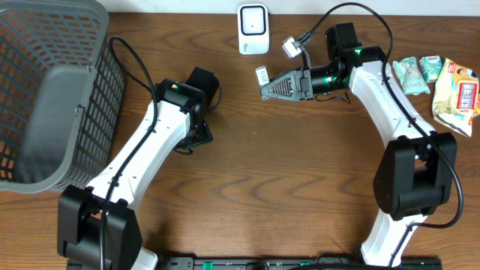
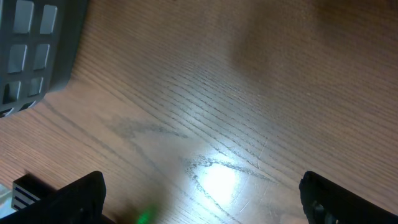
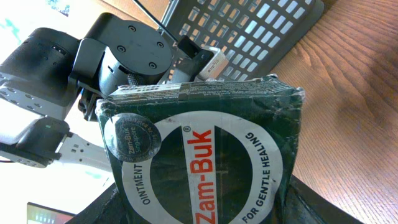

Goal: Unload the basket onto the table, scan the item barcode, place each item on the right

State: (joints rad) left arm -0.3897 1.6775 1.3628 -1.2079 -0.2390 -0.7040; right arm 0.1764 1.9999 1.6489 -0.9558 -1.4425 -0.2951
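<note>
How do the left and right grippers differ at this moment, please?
The left gripper is wide open and empty; the right gripper is shut on the box. The left gripper faces bare table; the right gripper lies sideways near the scanner. Both hover above the table.

A grey plastic mesh basket (image 1: pixel 52 120) sits at the far left of the wooden table (image 1: pixel 262 172), upright with its open mouth facing up. At the far right edge lie two small teal snack packets (image 1: pixel 420 72), just beside a larger yellow and red wrapper (image 1: pixel 457 94)
</note>
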